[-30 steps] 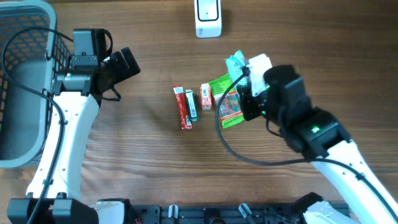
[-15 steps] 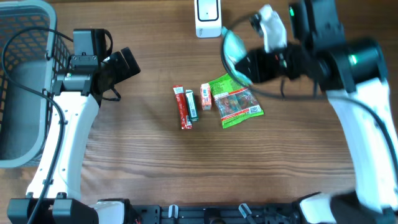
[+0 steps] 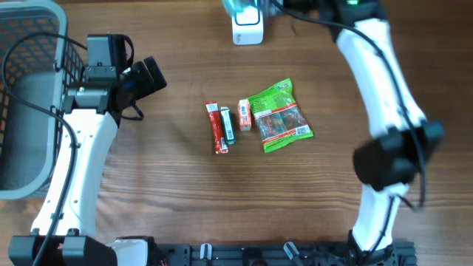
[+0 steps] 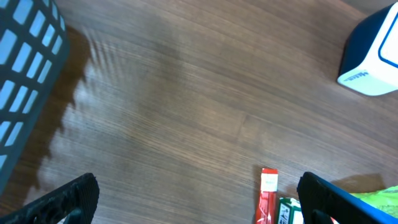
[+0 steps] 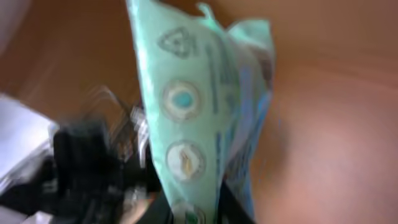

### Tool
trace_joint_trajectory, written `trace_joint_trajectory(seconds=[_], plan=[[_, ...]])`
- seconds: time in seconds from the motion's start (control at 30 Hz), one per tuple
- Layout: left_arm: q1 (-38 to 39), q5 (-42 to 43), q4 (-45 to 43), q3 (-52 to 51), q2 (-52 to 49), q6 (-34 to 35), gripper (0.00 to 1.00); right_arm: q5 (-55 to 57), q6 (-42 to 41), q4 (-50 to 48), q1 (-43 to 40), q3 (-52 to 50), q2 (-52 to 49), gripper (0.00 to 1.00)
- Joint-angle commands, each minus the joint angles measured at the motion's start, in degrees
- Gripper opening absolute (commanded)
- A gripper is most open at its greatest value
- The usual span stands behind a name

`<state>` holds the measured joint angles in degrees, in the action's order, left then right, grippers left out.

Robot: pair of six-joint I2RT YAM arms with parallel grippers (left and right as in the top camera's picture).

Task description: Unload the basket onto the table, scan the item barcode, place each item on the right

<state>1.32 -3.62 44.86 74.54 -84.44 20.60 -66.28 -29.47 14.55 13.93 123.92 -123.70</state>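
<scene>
Two claws, one loaded. The right claw (image 5: 186, 208) is clenched on a mint-green packet (image 5: 199, 106), gripped by the end nearest the wrist camera so that its printed face hangs free. That view is blurred, and no barcode can be made out. Seen from overhead, the packet lies at the far edge of the desk (image 3: 148, 185), directly over the white scanner (image 3: 247, 28), with the right arm (image 3: 377, 81) stretched out to reach it. This placing probably presents the code to the reader. The left claw (image 3: 151, 74) stands released and empty near the grey basket (image 3: 22, 44), well apart from the scanner and seemingly parked clear. Between the arms lie a red stick (image 3: 215, 127), a small green pack (image 3: 228, 125) touching it, an orange box (image 3: 244, 114) and a green bag (image 3: 279, 118).
</scene>
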Motion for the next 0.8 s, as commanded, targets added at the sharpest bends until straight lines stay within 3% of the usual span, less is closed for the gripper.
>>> trace_joint_trajectory(seconds=[0.0,0.1,0.17,0.43,0.77], plan=[[-0.3,-0.8,-0.2,0.3,-0.4,-0.7,1.00,-11.7,-33.9,-24.8,-1.6,0.9,-10.4,0.05],[-0.3,-0.8,-0.2,0.4,-0.4,-0.7,1.00,-9.5,-52.5,-46.1,-3.3,0.9,-18.8,0.04],[-0.3,-0.8,-0.2,0.4,-0.4,-0.7,1.00,-7.6,-57.9,-51.5,-5.1,0.9,-24.7,0.04],[-0.3,-0.8,-0.2,0.4,-0.4,-0.7,1.00,-7.2,-56.1,-51.4,-7.6,0.9,-35.2,0.04],[-0.3,-0.8,-0.2,0.4,-0.4,-0.7,1.00,-4.6,-54.8,-50.5,-7.2,0.9,-36.3,0.04]])
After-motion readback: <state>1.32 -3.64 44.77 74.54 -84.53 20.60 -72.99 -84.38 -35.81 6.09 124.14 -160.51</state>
